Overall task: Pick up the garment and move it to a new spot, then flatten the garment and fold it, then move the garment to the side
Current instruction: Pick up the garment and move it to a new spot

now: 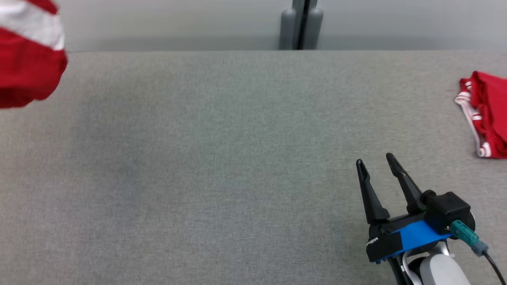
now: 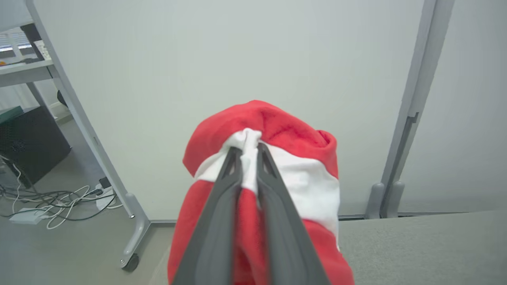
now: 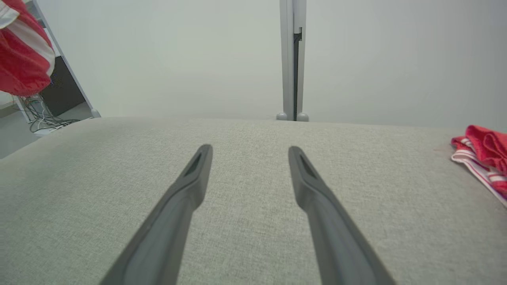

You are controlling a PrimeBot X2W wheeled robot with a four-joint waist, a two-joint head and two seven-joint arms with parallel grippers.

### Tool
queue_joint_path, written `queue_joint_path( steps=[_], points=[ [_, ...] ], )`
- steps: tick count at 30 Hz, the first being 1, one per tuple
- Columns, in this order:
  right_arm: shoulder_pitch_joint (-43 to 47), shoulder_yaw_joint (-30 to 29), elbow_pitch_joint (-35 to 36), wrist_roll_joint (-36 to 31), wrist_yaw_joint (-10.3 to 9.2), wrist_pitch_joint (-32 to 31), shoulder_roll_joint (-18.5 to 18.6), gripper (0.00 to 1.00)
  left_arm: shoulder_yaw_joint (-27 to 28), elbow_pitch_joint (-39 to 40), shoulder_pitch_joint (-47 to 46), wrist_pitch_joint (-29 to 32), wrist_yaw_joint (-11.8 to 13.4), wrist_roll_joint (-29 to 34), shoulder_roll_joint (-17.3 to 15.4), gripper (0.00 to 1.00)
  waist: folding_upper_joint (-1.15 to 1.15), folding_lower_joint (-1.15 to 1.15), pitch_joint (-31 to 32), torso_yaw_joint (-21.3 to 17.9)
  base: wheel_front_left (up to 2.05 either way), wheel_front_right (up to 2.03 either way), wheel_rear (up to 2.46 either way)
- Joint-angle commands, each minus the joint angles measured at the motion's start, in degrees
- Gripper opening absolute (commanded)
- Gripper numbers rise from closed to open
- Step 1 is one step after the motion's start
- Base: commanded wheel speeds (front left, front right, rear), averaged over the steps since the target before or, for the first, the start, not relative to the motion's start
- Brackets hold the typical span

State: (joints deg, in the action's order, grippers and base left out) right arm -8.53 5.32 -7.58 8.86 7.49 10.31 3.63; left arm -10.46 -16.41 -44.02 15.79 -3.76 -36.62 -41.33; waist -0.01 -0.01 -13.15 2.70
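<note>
A red garment with a white band (image 2: 277, 134) hangs bunched in the air, pinched between the two dark fingers of my left gripper (image 2: 248, 150), which is shut on its white part. The same garment (image 1: 27, 55) shows at the far left top of the head view, lifted above the table's left end, and again as a red and white bundle (image 3: 23, 55) in the right wrist view. My right gripper (image 1: 374, 161) stands open low over the grey table at the lower right, its fingers (image 3: 198, 166) spread with nothing between them.
A second red garment with white stripes (image 1: 485, 114) lies folded at the table's right edge. The grey fabric table (image 1: 222, 158) spans the view. A grey partition post (image 1: 301, 23) stands behind it. Cables (image 2: 59, 202) and a caster leg lie on the floor at left.
</note>
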Motion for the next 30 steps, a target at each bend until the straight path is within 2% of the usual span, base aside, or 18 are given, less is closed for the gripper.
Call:
queue_joint_path(
  steps=[1,3,8,14,20,26,27,28,29,30],
  points=[
    [0.7,0.2,-0.6,0.4,0.01,0.6,-0.4,1.00,-1.2,1.9,-1.3,0.6,-0.3,0.6,0.9,0.00,0.01,0.01,2.9,-2.2,0.00,0.00,0.00],
    [0.9,0.2,-1.2,0.7,0.02,0.9,-0.5,1.00,-2.7,5.2,-3.1,1.5,-0.7,0.9,2.0,0.00,0.01,0.01,4.4,-3.2,0.00,0.00,0.00],
    [1.9,-0.8,-2.1,1.2,0.02,1.1,-0.7,1.00,-7.9,11.2,-5.2,2.7,-1.6,0.5,7.1,0.00,0.01,0.01,6.6,-5.8,0.00,0.00,0.00],
    [2.2,-0.2,-2.1,2.5,0.01,1.3,-0.7,1.00,-13.4,12.3,-2.4,3.8,-1.0,-1.8,15.0,0.00,0.01,0.01,6.8,-9.7,0.00,0.00,0.00],
    [1.9,0.7,-2.3,2.9,0.02,1.2,-0.7,1.00,-19.8,6.8,4.8,0.6,-0.4,-1.1,22.0,0.00,0.01,0.01,5.1,-13.3,0.00,0.00,0.00],
    [1.0,1.9,-2.5,3.2,0.02,1.3,-0.7,1.00,-25.4,-6.0,12.2,-4.2,1.1,-0.2,30.0,0.00,0.01,0.01,3.4,-16.1,0.00,0.00,0.00],
    [0.9,1.8,-2.5,3.0,0.02,1.3,-0.7,1.00,-26.2,-8.4,13.0,-4.7,1.4,-0.1,31.4,0.29,0.01,0.01,3.2,-16.3,0.00,0.00,0.00],
    [0.8,1.7,-2.4,2.9,0.02,1.2,-0.7,1.00,-27.2,-10.4,13.6,-4.9,1.4,0.2,32.7,0.78,0.01,0.01,3.1,-16.4,0.00,0.00,0.00],
    [0.8,1.6,-2.4,2.7,0.02,1.2,-0.7,1.00,-28.0,-12.2,13.8,-5.3,1.0,0.3,33.7,1.00,0.01,0.01,3.0,-16.5,0.00,0.00,0.00],
    [0.8,1.3,-2.4,2.7,0.02,1.1,-0.7,1.00,-28.5,-13.5,14.1,-5.7,0.7,0.0,34.5,1.00,0.01,0.01,3.0,-16.4,0.00,0.00,0.00]
  ],
)
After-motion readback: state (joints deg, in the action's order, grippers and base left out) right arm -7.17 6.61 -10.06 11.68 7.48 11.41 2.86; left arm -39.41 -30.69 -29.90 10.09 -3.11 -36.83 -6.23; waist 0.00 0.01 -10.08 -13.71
